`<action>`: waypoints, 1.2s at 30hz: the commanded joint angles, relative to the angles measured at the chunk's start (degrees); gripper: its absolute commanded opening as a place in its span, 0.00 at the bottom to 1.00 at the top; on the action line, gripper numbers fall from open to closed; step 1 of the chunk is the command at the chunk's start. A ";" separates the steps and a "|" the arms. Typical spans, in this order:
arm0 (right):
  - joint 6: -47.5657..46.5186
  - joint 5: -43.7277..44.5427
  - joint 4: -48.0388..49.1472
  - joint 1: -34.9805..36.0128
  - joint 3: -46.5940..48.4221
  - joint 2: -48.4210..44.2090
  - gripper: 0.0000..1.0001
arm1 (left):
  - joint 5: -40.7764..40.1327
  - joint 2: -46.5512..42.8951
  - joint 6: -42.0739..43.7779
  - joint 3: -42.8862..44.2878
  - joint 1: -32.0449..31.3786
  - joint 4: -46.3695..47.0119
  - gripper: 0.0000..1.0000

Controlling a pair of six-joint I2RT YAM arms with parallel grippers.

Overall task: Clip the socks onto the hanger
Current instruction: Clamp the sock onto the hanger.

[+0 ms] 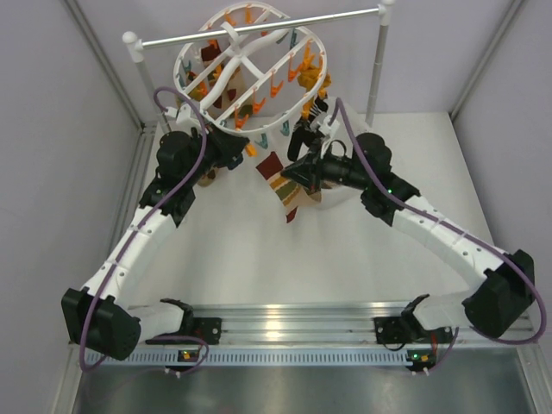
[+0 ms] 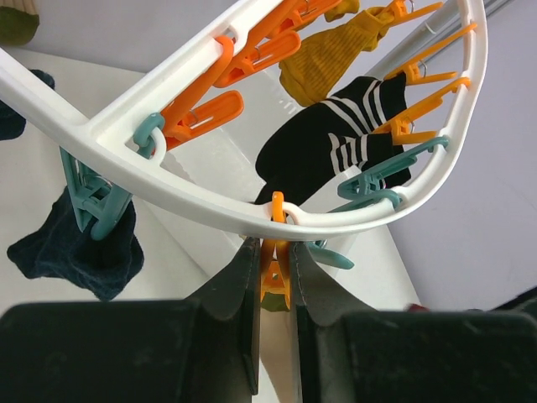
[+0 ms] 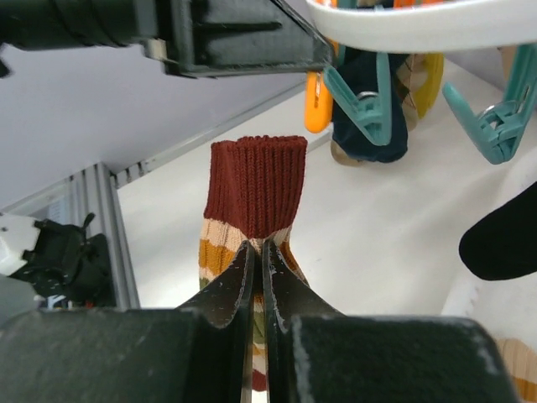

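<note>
The white oval hanger (image 1: 231, 79) hangs from the rail with orange and teal clips and several socks on it. My left gripper (image 2: 275, 252) is shut on an orange clip (image 2: 277, 264) that dangles from the hanger's rim (image 2: 210, 214). My right gripper (image 3: 258, 250) is shut on a striped sock with a dark red cuff (image 3: 256, 183), held upright just below the hanger's rim (image 3: 419, 29); in the top view this sock (image 1: 280, 185) hangs between the two grippers. A black striped sock (image 2: 336, 143), a mustard sock (image 2: 336, 54) and a navy sock (image 2: 75, 248) hang clipped.
The silver rail (image 1: 259, 26) on white posts stands at the back. Teal clips (image 3: 369, 101) dangle right above the held sock, with the left gripper's black body (image 3: 235, 34) close by. Grey walls flank the white table (image 1: 241, 259); a metal rail (image 1: 293, 323) runs along the near edge.
</note>
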 commanded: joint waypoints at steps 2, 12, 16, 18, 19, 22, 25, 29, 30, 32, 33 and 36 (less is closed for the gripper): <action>-2.46 5.42 8.15 2.60 -0.75 5.04 0.00 | -1.31 -0.50 -1.16 2.97 0.71 6.87 0.00; -2.73 5.34 15.98 2.42 1.97 12.62 0.00 | -0.61 -1.29 -1.51 2.35 0.71 7.13 0.00; -2.03 4.99 16.33 2.16 2.15 12.71 0.00 | -0.52 -1.47 -1.60 2.18 0.71 7.13 0.00; -1.41 4.72 16.68 1.81 2.41 12.88 0.00 | -0.17 -1.38 -1.68 2.09 0.80 7.13 0.00; -1.15 4.20 16.86 1.72 2.50 12.97 0.00 | -0.08 -1.38 -1.68 2.00 0.71 7.13 0.00; -0.09 2.89 17.47 1.20 3.63 13.50 0.00 | 0.18 -1.12 -1.86 2.00 0.71 7.39 0.00; 0.79 2.18 18.09 0.93 4.43 14.11 0.00 | 0.88 -0.68 -2.21 2.09 0.71 7.83 0.00; 2.54 1.30 18.00 0.32 6.01 15.25 0.00 | 1.67 -0.42 -2.56 2.18 0.80 8.10 0.00; 2.63 1.04 18.09 0.23 6.19 15.43 0.00 | 1.94 -0.41 -2.65 2.18 0.80 8.10 0.00; 3.07 1.21 18.35 0.05 6.63 15.87 0.00 | 2.03 -0.41 -2.74 2.18 0.71 8.18 0.00; 3.07 1.21 18.53 0.05 6.72 15.96 0.00 | 2.11 -0.33 -2.74 2.18 0.80 8.18 0.00; 3.51 1.47 18.62 0.14 7.86 16.49 0.00 | 2.38 -0.50 -2.91 2.00 0.71 8.01 0.00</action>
